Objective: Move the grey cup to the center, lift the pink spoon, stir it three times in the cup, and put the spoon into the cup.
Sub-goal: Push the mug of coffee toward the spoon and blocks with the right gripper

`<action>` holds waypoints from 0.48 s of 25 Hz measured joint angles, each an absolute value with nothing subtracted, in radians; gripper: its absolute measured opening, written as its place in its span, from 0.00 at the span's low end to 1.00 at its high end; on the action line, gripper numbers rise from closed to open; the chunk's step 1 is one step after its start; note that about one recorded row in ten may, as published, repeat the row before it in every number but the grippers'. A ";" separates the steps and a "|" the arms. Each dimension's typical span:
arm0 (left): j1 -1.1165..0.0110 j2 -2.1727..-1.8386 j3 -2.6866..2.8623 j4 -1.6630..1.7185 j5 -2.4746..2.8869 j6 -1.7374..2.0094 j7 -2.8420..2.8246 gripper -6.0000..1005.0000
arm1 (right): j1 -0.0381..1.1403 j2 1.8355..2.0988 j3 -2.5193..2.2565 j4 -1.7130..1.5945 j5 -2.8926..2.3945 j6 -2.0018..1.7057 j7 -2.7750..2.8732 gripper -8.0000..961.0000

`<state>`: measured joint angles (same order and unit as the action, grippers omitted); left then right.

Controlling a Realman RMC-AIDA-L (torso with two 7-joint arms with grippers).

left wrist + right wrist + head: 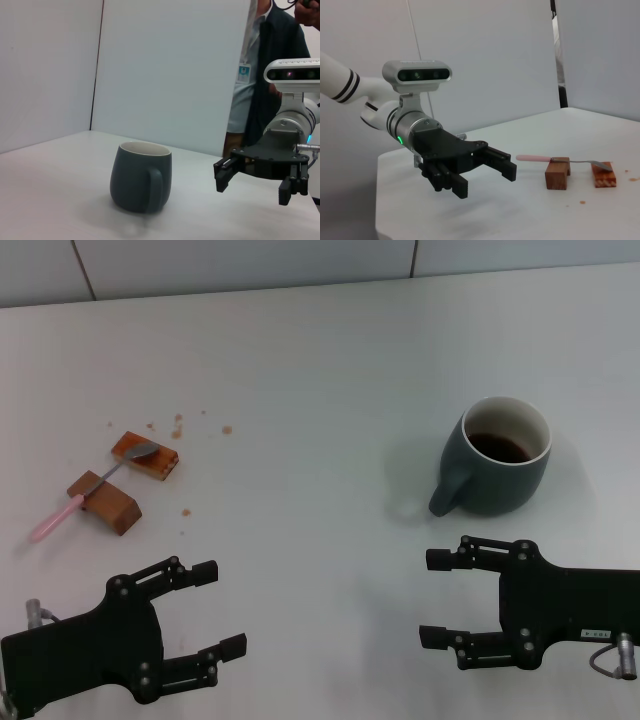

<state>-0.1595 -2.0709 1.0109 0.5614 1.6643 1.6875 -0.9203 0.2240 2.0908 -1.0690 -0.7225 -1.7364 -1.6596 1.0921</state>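
Grey cup, ceramic and liquid-laden, looks heavy; I'd grip its body with my spread right hand. My left hand waits released.

Grey cup at right (handle toward center); pink spoon bridging two brown blocks at left.

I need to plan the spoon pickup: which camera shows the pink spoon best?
The head view: the pink spoon shows whole from above, lying across two brown blocks. The right wrist view shows it side-on, bridging the blocks, farther off. The left wrist view does not show it.
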 joint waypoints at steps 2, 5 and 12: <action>-0.159 -2.071 1.011 0.561 1.664 1.687 -0.920 0.82 | 0.224 2.091 -1.069 -0.722 -1.736 -1.660 1.092 0.85; -0.159 -2.071 1.011 0.560 1.664 1.687 -0.920 0.82 | 0.224 2.091 -1.070 -0.722 -1.736 -1.660 1.092 0.85; -0.160 -2.071 1.011 0.560 1.664 1.687 -0.921 0.82 | 0.216 2.090 -1.071 -0.715 -1.691 -1.671 1.069 0.85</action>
<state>-0.1595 -2.0708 1.0108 0.5601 1.6643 1.6873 -0.9208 0.2156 2.0903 -1.0710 -0.7151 -1.6907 -1.6706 1.0688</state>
